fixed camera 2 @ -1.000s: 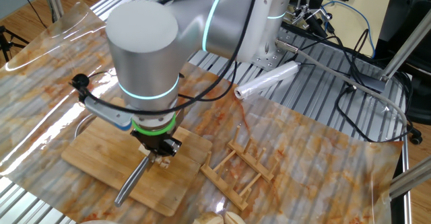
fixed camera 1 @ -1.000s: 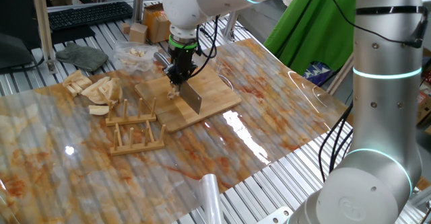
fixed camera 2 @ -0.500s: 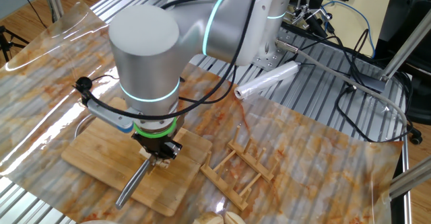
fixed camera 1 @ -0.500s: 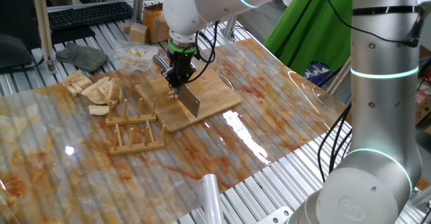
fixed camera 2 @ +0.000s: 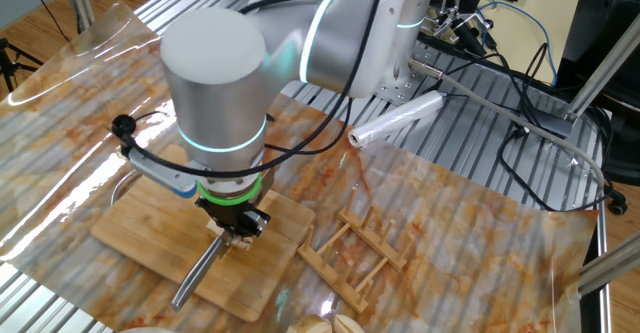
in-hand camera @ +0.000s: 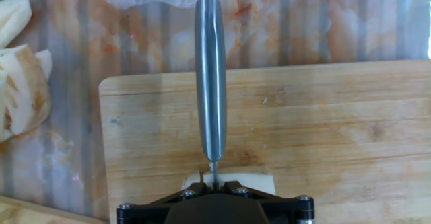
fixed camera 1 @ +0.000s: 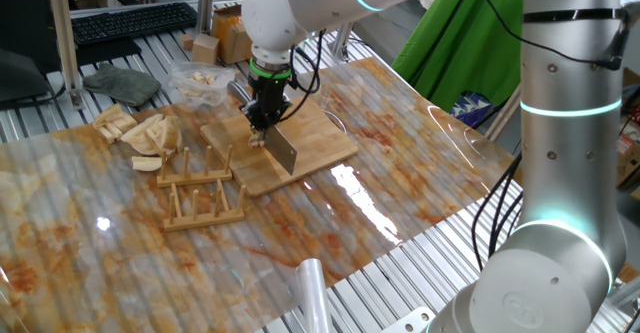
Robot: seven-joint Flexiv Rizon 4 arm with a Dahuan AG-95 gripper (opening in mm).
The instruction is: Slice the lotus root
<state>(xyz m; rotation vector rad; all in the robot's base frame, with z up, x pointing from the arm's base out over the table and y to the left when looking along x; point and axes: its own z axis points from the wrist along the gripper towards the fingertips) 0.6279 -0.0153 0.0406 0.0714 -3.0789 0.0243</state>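
The counter (fixed camera 1: 420,173) carries a bamboo board (fixed camera 1: 322,138), landmark here. Above the board, the gripper (fixed camera 1: 262,119) is clenched on a cleaver (fixed camera 1: 284,149), blade down on the lotus root (in-hand camera: 259,180) lying on the board: the cut seems underway. Next likely: lift, shift along. Beyond the board, a clear bag (fixed camera 1: 198,81) holds pale chunks.

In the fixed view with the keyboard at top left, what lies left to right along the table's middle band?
Heap of tan wedge slices → wooden rack → lotus root under the gripper → knife blade, with the bamboo board reaching farthest right.
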